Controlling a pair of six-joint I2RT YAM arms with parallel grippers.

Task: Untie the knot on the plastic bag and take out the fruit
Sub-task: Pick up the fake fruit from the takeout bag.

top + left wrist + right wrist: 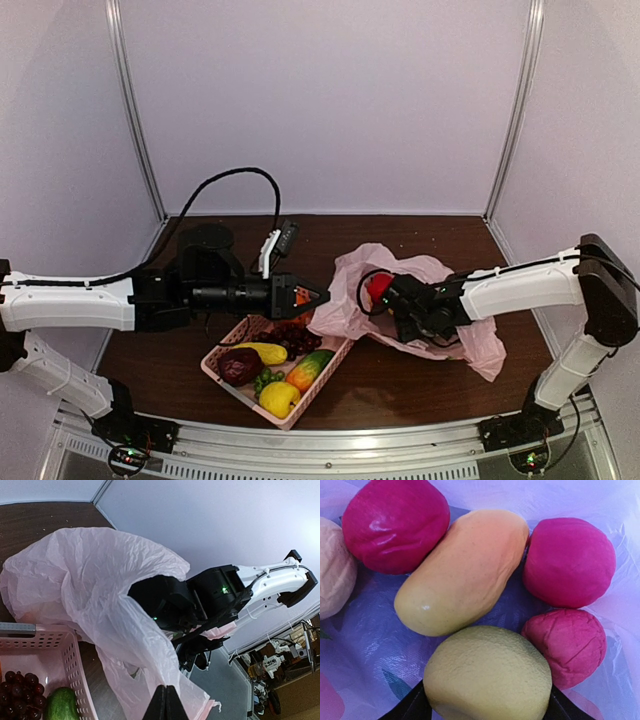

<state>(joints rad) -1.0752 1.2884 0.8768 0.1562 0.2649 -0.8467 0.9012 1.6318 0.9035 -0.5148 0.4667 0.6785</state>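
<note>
pink latticed basket (245, 398) on the dark table (420, 385) holds a grape bunch (295, 338) and a maroon fruit (240, 366).

Mango (462, 572) and red fruits (568, 562) crowd the lemon (487, 677); bare plastic bag (365, 645) shows beside it.

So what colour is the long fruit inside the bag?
Long smooth fruit: yellow fading to orange, clearest in right wrist view.

Translucent pink plastic bag (90, 580) with red, orange-yellow and yellow-green fruit (465, 575).
</note>
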